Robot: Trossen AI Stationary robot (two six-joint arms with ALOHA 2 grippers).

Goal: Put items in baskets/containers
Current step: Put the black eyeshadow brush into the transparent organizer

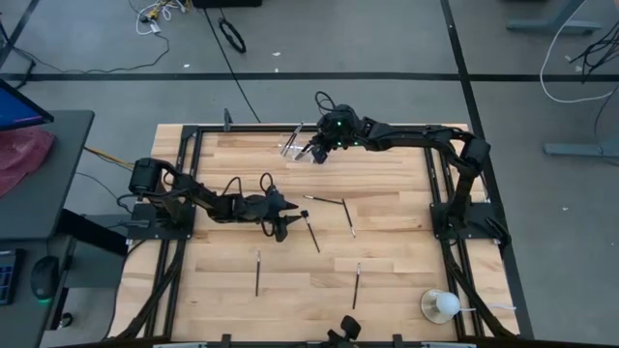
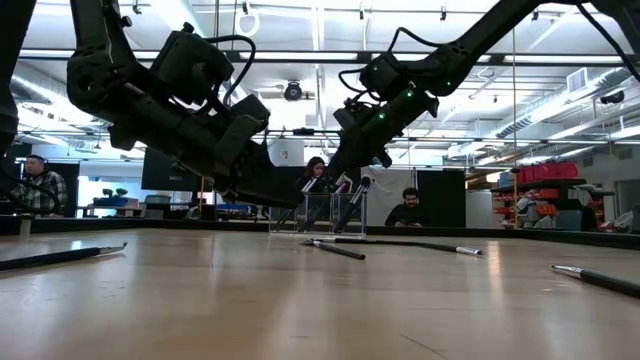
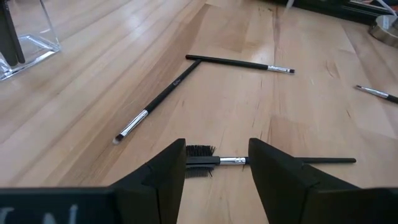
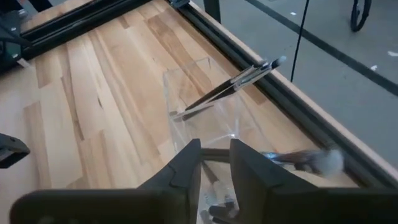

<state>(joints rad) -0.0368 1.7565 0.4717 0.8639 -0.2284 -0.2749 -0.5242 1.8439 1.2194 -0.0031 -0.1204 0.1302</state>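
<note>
Your left gripper (image 3: 217,171), fingers apart, straddles a slim black comb-tipped brush (image 3: 273,161) lying crosswise between them. Your right gripper (image 4: 214,165), nearly closed around a brush, hovers over the clear plastic holder (image 4: 186,78).

Counted five loose makeup brushes (image 1: 324,200) on the table (image 1: 406,280): three around the middle, two closer to the near edge. Spotted one clear holder (image 1: 292,147) by the far edge, at least two more inside. Also one white round object (image 1: 444,305), near right corner.
</note>
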